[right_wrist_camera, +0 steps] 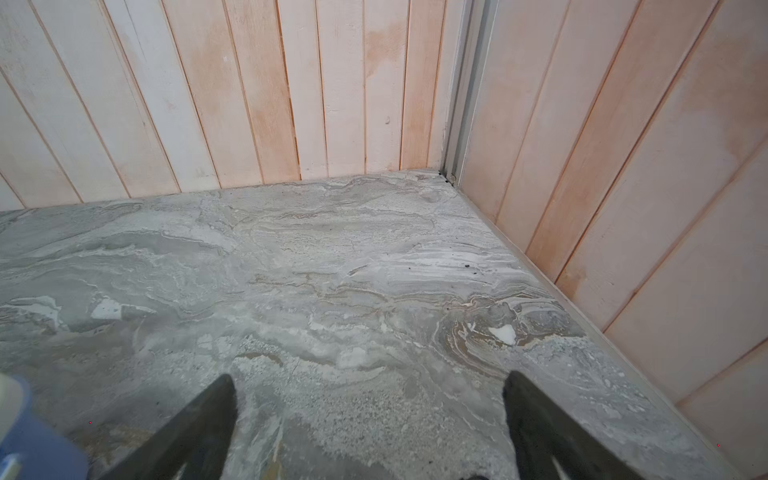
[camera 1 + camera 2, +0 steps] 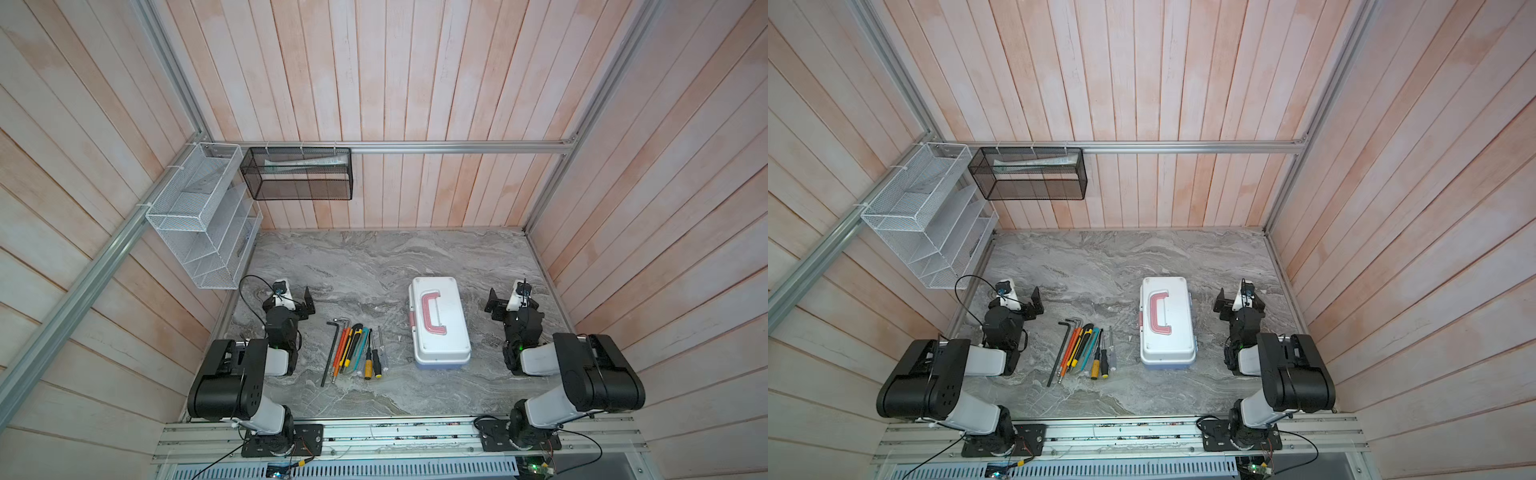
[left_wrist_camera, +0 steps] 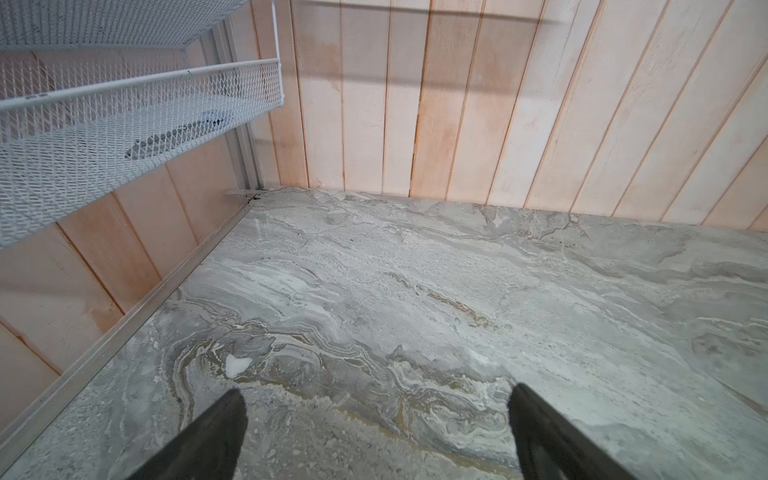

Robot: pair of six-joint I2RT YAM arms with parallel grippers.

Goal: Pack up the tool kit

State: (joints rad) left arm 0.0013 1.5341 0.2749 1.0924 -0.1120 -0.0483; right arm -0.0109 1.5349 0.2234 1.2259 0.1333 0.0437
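The closed tool kit (image 2: 439, 328) sits on the marble table (image 2: 374, 257) beside hex keys (image 2: 330, 353), utility knives (image 2: 351, 347) and screwdrivers (image 2: 376, 362). The left gripper (image 3: 377, 390) and right gripper (image 1: 370, 375) are empty, fingers wide apart.

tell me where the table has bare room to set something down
Widest: the far table between back wall and tool kit. Also the near strip before the tools. Crowded: those tools, close beside the left arm, with a slim lane to the kit.

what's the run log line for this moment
box: closed | tools: loose, left of box | left gripper: open, empty | right gripper: open, empty
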